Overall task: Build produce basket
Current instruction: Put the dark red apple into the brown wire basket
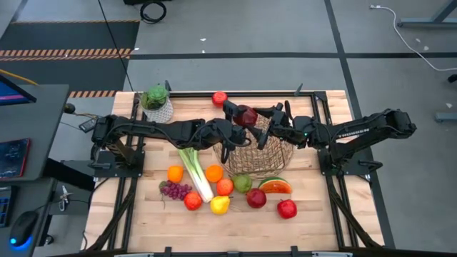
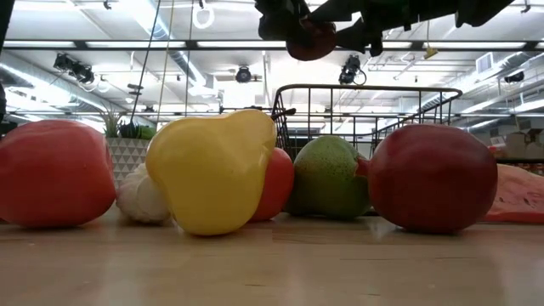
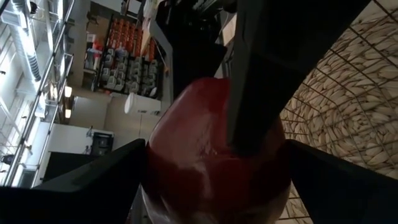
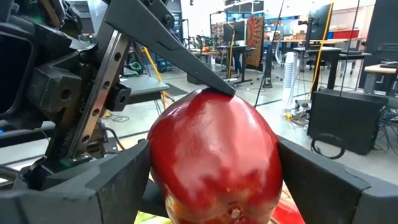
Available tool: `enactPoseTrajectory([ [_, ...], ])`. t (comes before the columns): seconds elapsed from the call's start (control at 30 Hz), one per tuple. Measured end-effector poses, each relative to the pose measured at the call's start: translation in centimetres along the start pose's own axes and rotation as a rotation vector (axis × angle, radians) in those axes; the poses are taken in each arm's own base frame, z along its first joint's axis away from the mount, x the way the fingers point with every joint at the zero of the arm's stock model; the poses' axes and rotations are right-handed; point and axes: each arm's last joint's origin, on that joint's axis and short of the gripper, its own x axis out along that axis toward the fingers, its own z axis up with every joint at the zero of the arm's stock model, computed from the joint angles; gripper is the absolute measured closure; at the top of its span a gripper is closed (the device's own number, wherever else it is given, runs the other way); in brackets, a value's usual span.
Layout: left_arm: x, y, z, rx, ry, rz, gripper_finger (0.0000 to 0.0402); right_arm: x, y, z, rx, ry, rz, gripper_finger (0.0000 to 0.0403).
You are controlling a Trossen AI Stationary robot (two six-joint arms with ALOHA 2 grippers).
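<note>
Here, apple (image 1: 247, 116) between both end effectors.

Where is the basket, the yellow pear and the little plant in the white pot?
basket (image 1: 251, 158): high view, on its woven wire side wall.
yellow pear (image 1: 220, 205): high view, on the middle of its body.
plant in the white pot (image 1: 156, 98): high view, on its green leaves.

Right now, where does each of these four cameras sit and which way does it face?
High view: above the table, looking straight down; both arms meet over the basket.
Low view: at tabletop height, level across the produce; arms enter from above.
Left wrist view: on the left arm, past the left claw holding a red apple.
Right wrist view: on the right arm, past the right claw.
Both wrist views share that apple, gripped by both claws.
</note>
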Motion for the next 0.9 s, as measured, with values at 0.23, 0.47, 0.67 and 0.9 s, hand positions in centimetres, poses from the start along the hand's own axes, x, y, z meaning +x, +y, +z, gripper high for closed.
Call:
enactPoseTrajectory([
  [0.23,0.03,-0.05,0.01,-0.001,-0.002,-0.004,0.0024,0.00,0.03,-0.04,-0.006,0.004,0.009,0.0058],
  [0.47,0.01,-0.11,0.05,0.000,-0.005,-0.006,0.0024,-0.01,0.05,-0.05,-0.007,0.005,0.012,0.0073],
  [0.67,0.02,-0.12,0.05,0.000,-0.006,-0.007,0.0024,-0.01,0.08,-0.08,-0.003,0.007,0.014,0.0074],
  [0.9,0.04,-0.22,0.01,-0.059,-0.001,-0.014,0.0021,-0.02,0.10,-0.15,0.005,0.015,0.021,0.0075],
])
